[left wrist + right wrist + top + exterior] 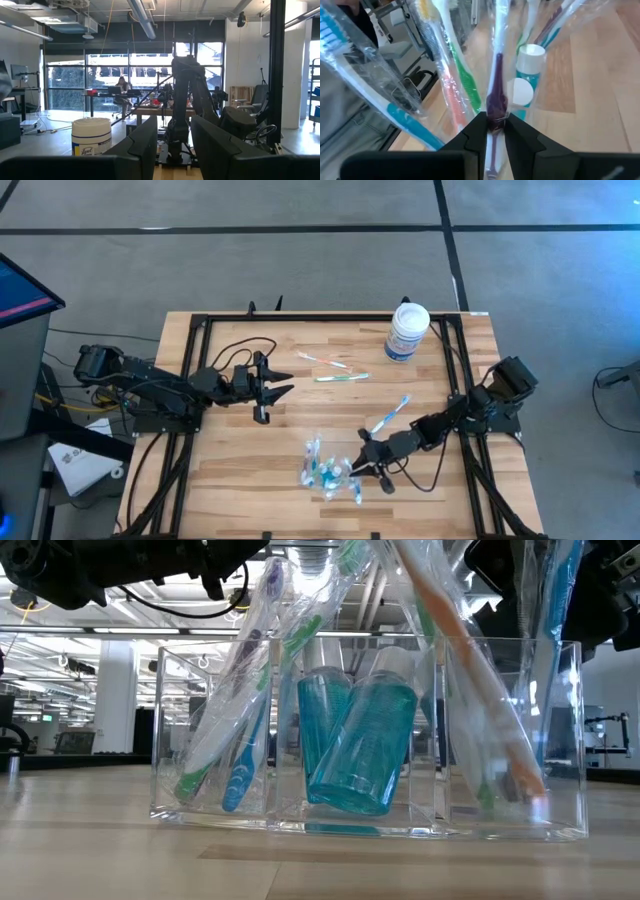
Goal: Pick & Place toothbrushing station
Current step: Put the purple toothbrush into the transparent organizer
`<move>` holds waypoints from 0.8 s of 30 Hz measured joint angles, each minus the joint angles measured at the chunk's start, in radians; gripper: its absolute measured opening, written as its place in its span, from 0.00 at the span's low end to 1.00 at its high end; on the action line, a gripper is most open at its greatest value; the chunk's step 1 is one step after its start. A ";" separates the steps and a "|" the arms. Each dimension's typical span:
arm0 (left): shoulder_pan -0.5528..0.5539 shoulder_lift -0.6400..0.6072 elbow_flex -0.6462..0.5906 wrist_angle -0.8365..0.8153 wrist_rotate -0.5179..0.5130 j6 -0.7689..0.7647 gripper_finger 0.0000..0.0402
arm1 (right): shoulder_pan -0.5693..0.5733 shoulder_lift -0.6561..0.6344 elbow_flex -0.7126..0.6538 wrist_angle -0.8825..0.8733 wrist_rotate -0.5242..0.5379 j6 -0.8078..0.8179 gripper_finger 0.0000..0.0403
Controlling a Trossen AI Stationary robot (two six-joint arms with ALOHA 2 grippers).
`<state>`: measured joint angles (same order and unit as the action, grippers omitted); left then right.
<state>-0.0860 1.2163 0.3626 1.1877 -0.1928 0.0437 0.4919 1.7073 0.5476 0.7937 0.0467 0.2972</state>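
The clear plastic tray (331,475) stands on the front middle of the wooden table (230,470), upright, divided into compartments. In the low view its left compartment holds wrapped toothbrushes (232,740) leaning with blue and green ends down, the middle one holds two teal tubes (355,740) with white caps, tilted against each other, and the right one holds an orange-handled brush (480,690) slanting across it. The right gripper (362,470) sits just beside the tray's right side. In the right wrist view its fingers (477,132) stand close on either side of a wrapped purple-handled toothbrush (496,100) that leans up out of the tray; the handle touches them, though whether they press it firmly cannot be told. Behind this arm a blue toothbrush (391,414) lies on the table, apart from the tray. Farther back, near the table's middle, a pink-white toothbrush (325,361) and a green toothbrush (342,378) lie near each other. A white tub (407,332) with a blue label stands at the back right. The left gripper (272,390) hovers over the table's left half, well apart from the tray, its fingers parted and empty.
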 joint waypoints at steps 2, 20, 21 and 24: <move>0.000 0.000 0.000 0.000 0.000 0.000 0.28 | -0.005 0.000 0.000 0.000 0.000 0.000 0.14; 0.000 0.000 0.000 -0.003 0.000 0.000 0.28 | -0.021 -0.068 -0.001 -0.096 -0.021 0.007 0.16; 0.000 0.000 0.000 -0.003 0.000 0.000 0.28 | -0.020 -0.069 -0.001 -0.103 -0.021 0.009 0.17; 0.000 0.000 0.000 -0.003 0.000 0.000 0.28 | -0.013 -0.068 -0.001 -0.117 -0.021 0.017 0.23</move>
<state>-0.0856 1.2163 0.3626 1.1847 -0.1928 0.0441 0.4786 1.6390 0.5468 0.6770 0.0255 0.3141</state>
